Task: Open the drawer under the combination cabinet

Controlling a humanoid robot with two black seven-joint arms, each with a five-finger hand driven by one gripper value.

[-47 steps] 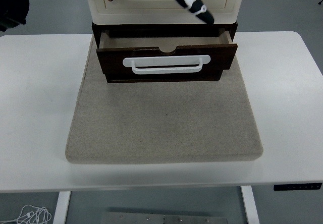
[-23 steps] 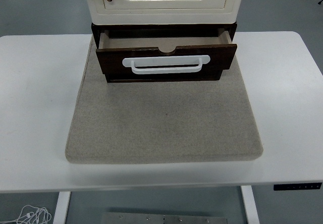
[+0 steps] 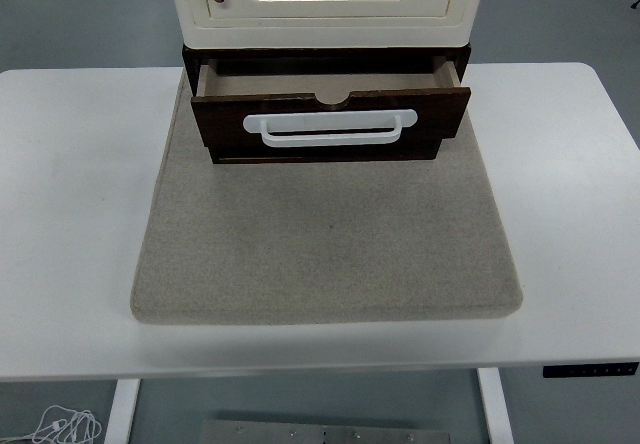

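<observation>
Drawer pulled partly out; neither hand in frame.

Hand state: cannot be told, since neither the left nor the right hand appears anywhere in the head view. The drawer [image 3: 330, 114] sits at upper centre of the frame, under the cream cabinet [image 3: 325, 4], its dark front standing forward of the cabinet base with a strip of the interior exposed behind it. The white handle [image 3: 330, 127] lies across the drawer front, untouched. The cabinet stands at the far edge of the grey mat [image 3: 325, 244] on the white bench [image 3: 70, 214]. Judgement: the opening appears largely accomplished; at most, further extension remains.
</observation>
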